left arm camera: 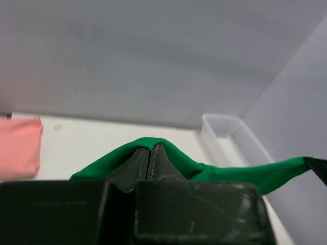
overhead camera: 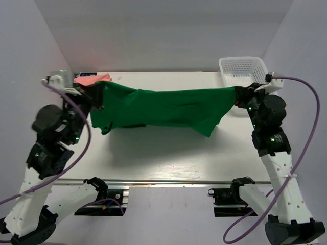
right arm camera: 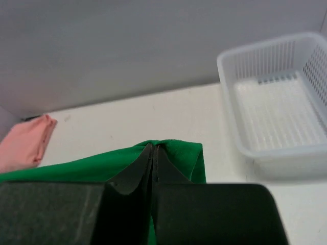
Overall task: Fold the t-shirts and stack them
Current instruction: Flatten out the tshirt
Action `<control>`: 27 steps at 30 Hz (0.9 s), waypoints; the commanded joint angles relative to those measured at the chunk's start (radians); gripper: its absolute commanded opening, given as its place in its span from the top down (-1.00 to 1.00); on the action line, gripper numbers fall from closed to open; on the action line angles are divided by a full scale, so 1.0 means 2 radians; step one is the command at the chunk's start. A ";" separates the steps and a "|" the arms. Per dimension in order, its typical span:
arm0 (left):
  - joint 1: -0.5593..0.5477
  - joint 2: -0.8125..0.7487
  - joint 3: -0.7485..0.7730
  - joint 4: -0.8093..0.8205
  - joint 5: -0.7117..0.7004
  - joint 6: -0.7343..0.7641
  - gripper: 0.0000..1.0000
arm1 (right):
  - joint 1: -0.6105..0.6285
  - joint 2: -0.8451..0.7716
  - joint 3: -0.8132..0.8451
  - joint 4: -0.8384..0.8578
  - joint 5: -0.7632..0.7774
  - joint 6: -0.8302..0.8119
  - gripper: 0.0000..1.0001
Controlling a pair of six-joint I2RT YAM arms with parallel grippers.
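Note:
The green t-shirt (overhead camera: 163,108) hangs stretched above the table between both arms, its lower edge sagging toward the front. My left gripper (overhead camera: 97,94) is shut on its left end; in the left wrist view the green cloth (left arm camera: 168,153) wraps over the closed fingertips (left arm camera: 149,148). My right gripper (overhead camera: 238,94) is shut on the right end, green cloth (right arm camera: 179,153) bunched over its tips (right arm camera: 154,146). The pink t-shirt (overhead camera: 92,78) lies folded at the table's back left corner, also in the left wrist view (left arm camera: 18,148) and the right wrist view (right arm camera: 23,145).
A white mesh basket (overhead camera: 243,70) stands at the back right corner, just behind the right gripper; it shows in the right wrist view (right arm camera: 276,102) and the left wrist view (left arm camera: 230,138). White walls enclose the table on three sides.

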 commanded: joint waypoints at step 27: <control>0.009 0.028 0.336 -0.077 0.159 0.112 1.00 | -0.001 -0.099 0.320 -0.155 -0.106 -0.049 1.00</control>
